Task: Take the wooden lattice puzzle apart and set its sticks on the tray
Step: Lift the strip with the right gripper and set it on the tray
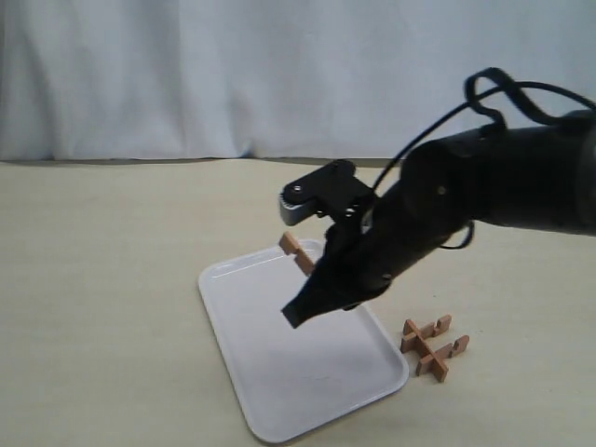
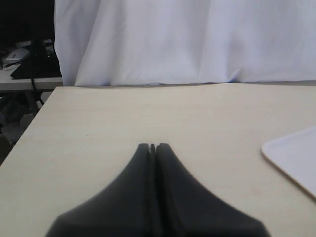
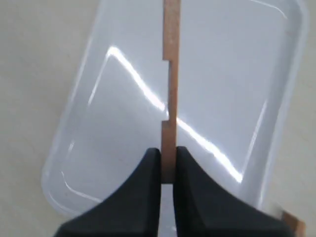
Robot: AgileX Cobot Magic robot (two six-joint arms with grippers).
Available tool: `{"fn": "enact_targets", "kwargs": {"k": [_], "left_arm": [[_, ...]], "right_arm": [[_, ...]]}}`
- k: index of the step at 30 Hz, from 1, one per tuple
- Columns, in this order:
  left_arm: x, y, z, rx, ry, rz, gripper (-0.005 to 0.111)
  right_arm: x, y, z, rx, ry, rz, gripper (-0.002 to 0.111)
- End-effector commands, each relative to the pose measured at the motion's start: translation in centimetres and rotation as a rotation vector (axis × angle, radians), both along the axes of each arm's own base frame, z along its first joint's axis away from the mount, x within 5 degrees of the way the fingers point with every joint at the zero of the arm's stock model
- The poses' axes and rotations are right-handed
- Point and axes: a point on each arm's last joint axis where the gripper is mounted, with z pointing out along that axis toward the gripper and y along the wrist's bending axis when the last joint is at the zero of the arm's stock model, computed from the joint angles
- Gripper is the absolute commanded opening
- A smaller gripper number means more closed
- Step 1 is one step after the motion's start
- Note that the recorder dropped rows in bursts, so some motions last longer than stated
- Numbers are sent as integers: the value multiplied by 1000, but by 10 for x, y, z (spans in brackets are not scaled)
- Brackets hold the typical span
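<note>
— So, which one has hold of something?
— The right gripper [image 1: 317, 272]. Its jaws are clenched on one end of a stick [image 1: 297, 252]. The rest of the stick pokes out past the tips, tilted, with square notches along one edge.
— Is it over the tray?
— Yes, over the far end of the tray [image 1: 279, 372], and from where I stand it looks lifted off it. The tray lies slantwise on the bench [image 1: 112, 279].
— And the puzzle?
— The puzzle [image 1: 434, 345] sits on the bench just beside the tray's near right corner. It's a small cluster of pieces crossed and locked together. I can't count them for sure.
— What about the left gripper?
— The left gripper [image 2: 152, 146] hangs over bare bench with a corner of the tray off to one side. Its jaws are pressed tight together with nothing between them.
— Anything else around?
— A white curtain [image 1: 186, 74] hangs behind the bench. A black cable [image 1: 507, 93] loops above the right arm.
</note>
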Motion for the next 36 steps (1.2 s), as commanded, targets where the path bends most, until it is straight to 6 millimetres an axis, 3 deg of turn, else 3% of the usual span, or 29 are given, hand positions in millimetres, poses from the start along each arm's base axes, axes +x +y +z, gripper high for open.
{"fn": "enact_targets", "kwargs": {"k": [1, 7, 14, 18, 23, 25, 31, 36], "left_arm": [[0, 0, 0, -1, -7, 1, 0], [0, 0, 0, -1, -7, 1, 0], [0, 0, 0, -1, -10, 1, 0], [0, 0, 0, -1, -10, 1, 0], [0, 0, 0, -1, -10, 1, 0], [0, 0, 0, -1, -10, 1, 0], [0, 0, 0, -1, -10, 1, 0], [0, 0, 0, -1, -10, 1, 0]], "right_arm": [[25, 31, -11, 5, 5, 45, 5], [60, 46, -40, -10, 24, 9, 5], [74, 47, -70, -43, 51, -38, 5], [75, 47, -75, -43, 52, -62, 19], [74, 49, -59, -27, 22, -63, 43], [71, 47, -47, -32, 14, -52, 48], [51, 29, -6, -203, 62, 27, 47], [34, -2, 7, -320, 202, -44, 37]]}}
